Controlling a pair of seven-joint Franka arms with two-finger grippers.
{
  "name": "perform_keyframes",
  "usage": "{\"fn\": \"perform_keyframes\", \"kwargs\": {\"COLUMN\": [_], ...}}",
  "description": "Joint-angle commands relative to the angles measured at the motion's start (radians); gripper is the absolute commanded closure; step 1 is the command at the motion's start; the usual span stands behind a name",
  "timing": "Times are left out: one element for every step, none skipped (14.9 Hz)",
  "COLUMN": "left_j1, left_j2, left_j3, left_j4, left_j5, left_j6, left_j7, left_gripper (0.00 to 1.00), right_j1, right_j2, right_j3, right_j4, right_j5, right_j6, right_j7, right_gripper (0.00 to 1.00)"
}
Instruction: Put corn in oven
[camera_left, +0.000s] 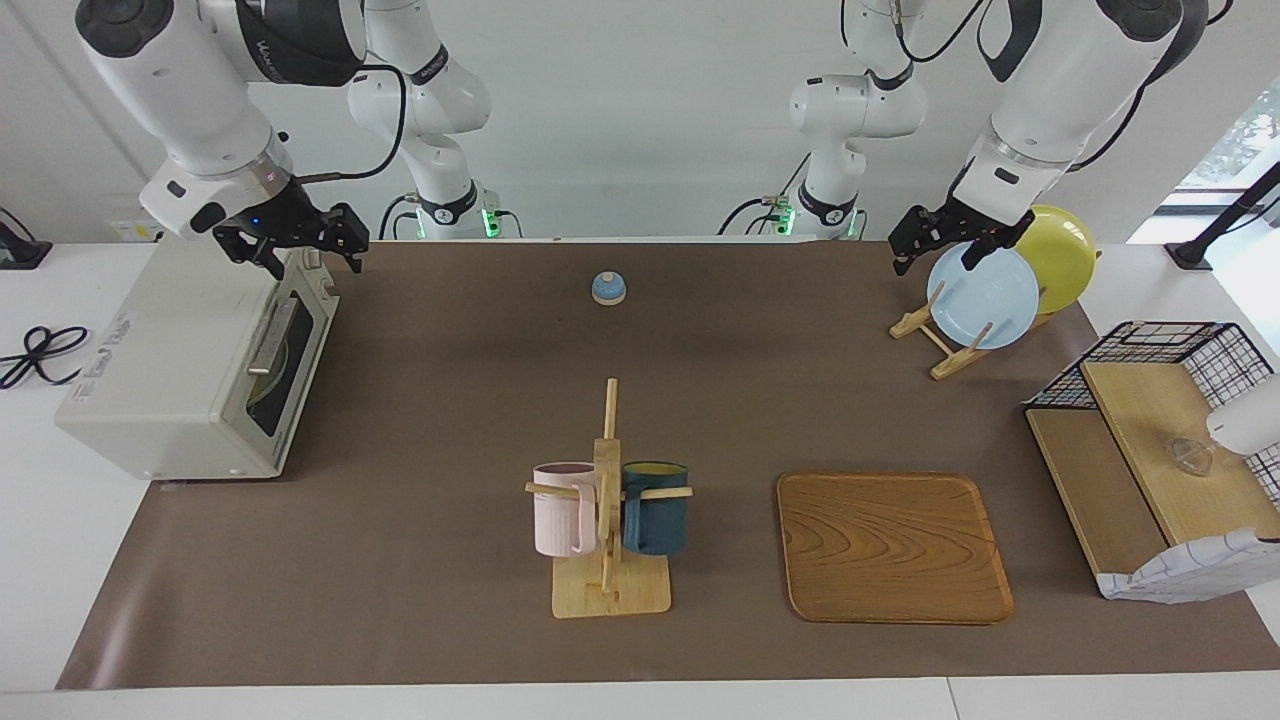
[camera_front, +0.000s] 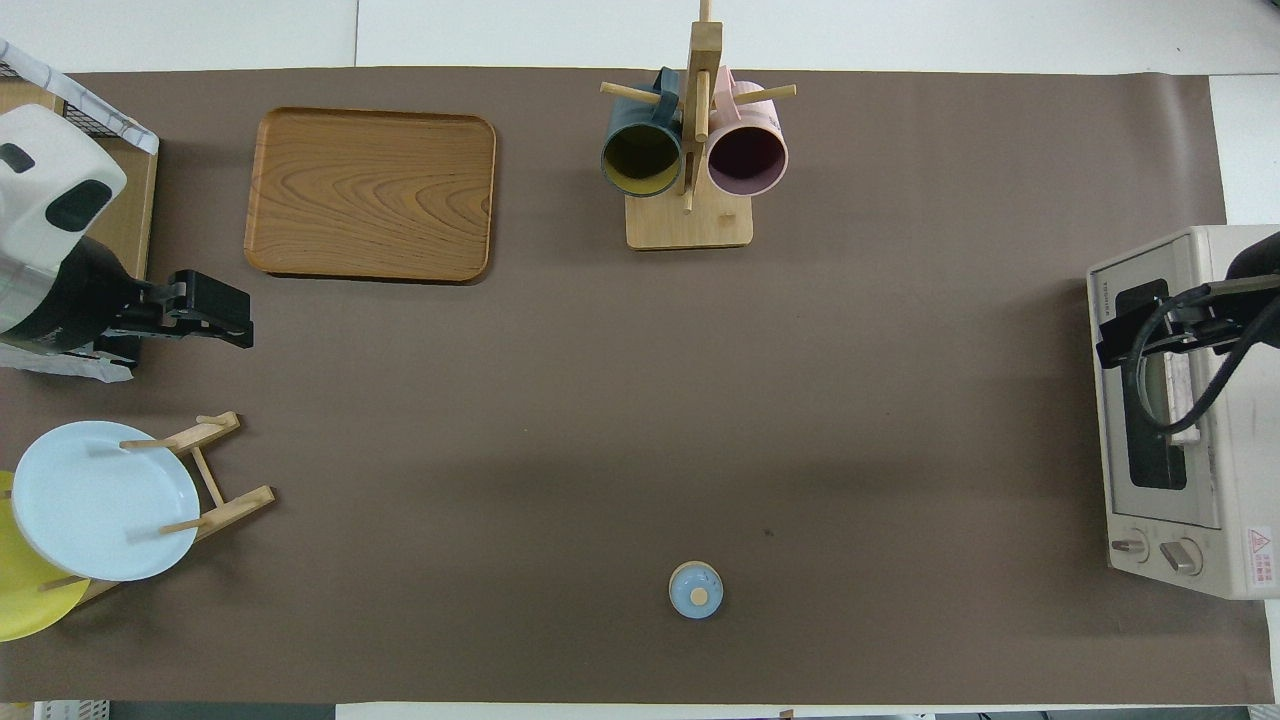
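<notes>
**Oven door shut, right gripper lifted clear**

Brown matting covers your table, and the boxy cream-white toaster oven with its dark glass door sits at the right arm's end. Take that oven as your landmark. Its door is closed. Through the glass you can make out a pale yellowish shape inside, probably the bright yellow plastic corn cob, though you cannot be sure from here. No corn lies anywhere on the mat.

Your right gripper hangs above the oven's front edge by the door handle, jaws spread and holding nothing. Your left gripper, well away from the oven, waits over the mat between the wooden tray and the plate rack, also spread and empty.

By my reading the task is essentially finished. Your next move calls only for retracting the right arm without snagging the silver bar handle.
</notes>
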Motion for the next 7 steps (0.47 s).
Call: {"fn": "perform_keyframes", "kwargs": {"left_j1": [0.015,0.015,0.015,0.015,0.015,0.015,0.015], "left_j2": [-0.019,-0.019,-0.019,-0.019,-0.019,-0.019,-0.019], "left_j3": [-0.007,-0.007,-0.007,-0.007,-0.007,-0.007,-0.007], "left_j4": [-0.012,-0.012,-0.012,-0.012,-0.012,-0.012,-0.012], "left_j5": [-0.008,-0.008,-0.008,-0.007,-0.008,-0.008,-0.008], "left_j6": [-0.008,-0.008,-0.008,-0.008,-0.008,-0.008,-0.008], "left_j7": [0.004,0.004,0.004,0.004,0.004,0.004,0.004], "left_gripper": [0.0,0.0,0.0,0.0,0.0,0.0,0.0], "right_j1": [-0.007,0.003,0.031,0.033,0.033,0.031,0.03], "right_j2": [-0.005,-0.024,-0.019,-0.019,-0.019,-0.019,-0.018], "right_j3": [0.009,0.007,0.004,0.001,0.001,0.002,0.001], "right_j4": [0.013,0.013,0.013,0.01,0.01,0.01,0.011], "right_j5": [0.023,0.022,0.02,0.022,0.02,0.022,0.022], "right_j6": [-0.009,-0.015,-0.007,-0.007,-0.006,-0.004,-0.003], "right_j7": [0.013,0.016,0.017,0.019,0.019,0.019,0.02], "right_gripper": [0.0,0.0,0.0,0.0,0.0,0.0,0.0]}}
